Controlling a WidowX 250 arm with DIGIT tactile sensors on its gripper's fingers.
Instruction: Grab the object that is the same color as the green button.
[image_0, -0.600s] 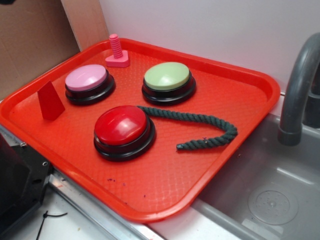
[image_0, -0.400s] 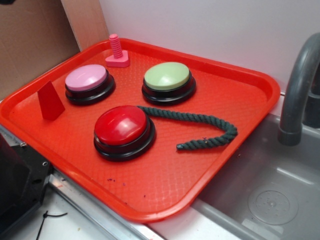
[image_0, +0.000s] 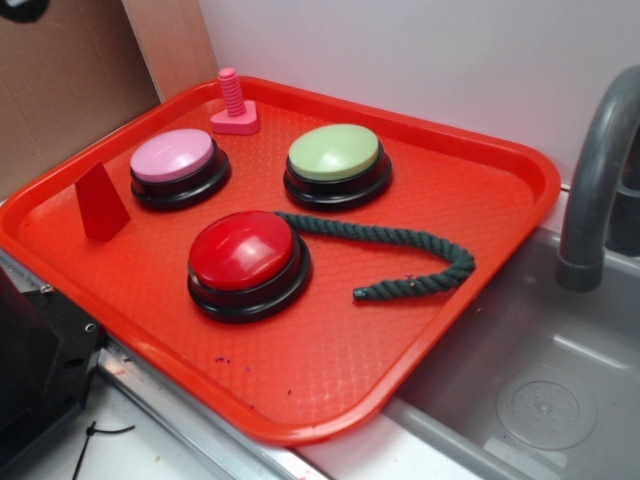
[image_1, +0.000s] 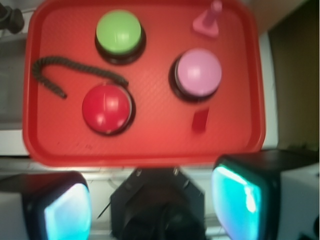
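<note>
The object, a dark green twisted rope (image_0: 400, 237), lies limp on the red tray (image_0: 330, 370). It runs from the red button out to a hook-shaped bend near the tray's right rim. The pale green button (image_0: 334, 152) stands behind it on a black base. The wrist view looks down from high above the tray's near edge, with the rope (image_1: 75, 62) at upper left and the green button (image_1: 118, 32) beside it. My gripper (image_1: 152, 205) is open, its cyan pads (image_1: 67, 210) wide apart with nothing between them, well short of the rope.
A red button (image_0: 243, 250) touches the rope's left end. A pink button (image_0: 173, 155), a red wedge (image_0: 100, 200) and a pink screw (image_0: 234, 103) stand on the tray's left side. A grey faucet (image_0: 600, 170) and sink (image_0: 530, 390) are on the right. A cardboard wall (image_0: 60, 80) stands at left.
A dark part at the exterior view's top left corner has come slightly further into frame. Nothing on the tray has moved.
</note>
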